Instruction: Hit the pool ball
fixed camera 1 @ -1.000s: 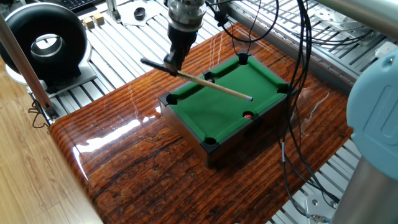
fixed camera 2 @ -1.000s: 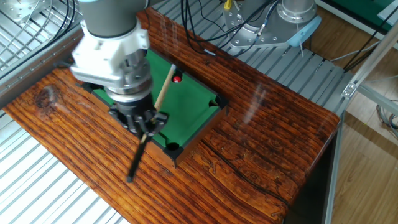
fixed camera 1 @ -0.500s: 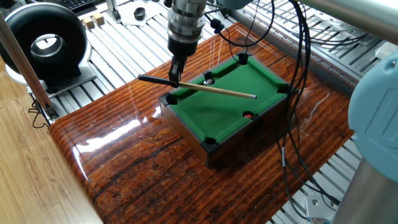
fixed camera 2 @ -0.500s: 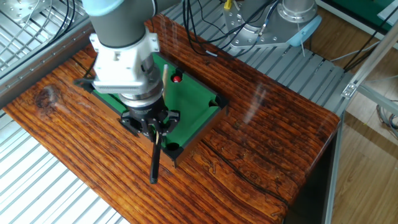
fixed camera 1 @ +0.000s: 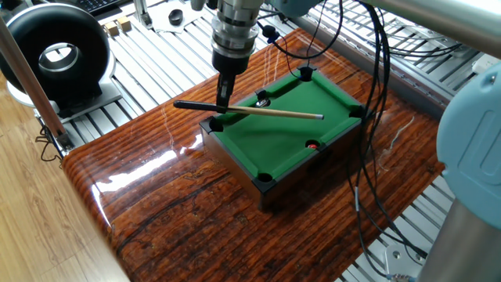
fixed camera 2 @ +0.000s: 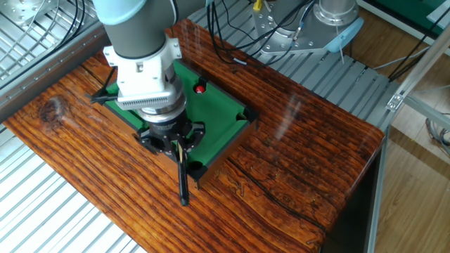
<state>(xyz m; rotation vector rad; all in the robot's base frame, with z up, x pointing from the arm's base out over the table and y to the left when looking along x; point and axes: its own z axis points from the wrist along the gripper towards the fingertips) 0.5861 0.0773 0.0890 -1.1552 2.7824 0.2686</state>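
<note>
One fixed view shows my gripper (fixed camera 1: 223, 100) seemingly clenching the cue (fixed camera 1: 258, 111); I'd swing its tip toward the pool ball (fixed camera 1: 311, 145) at the felt's near edge.

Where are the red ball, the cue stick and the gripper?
red ball (fixed camera 1: 312, 145), one fixed view, its top.
cue stick (fixed camera 1: 274, 113), one fixed view, mid pale shaft.
gripper (fixed camera 1: 224, 100), one fixed view, between fingertips.

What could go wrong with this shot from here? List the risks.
1. The wooden cue stick's pale tip sits well above and to the side of the small glossy red ball, so a swing may miss.
2. The ball rests in a side pocket of the miniature green-felt pool table, leaving little room for a clean hit.
</note>
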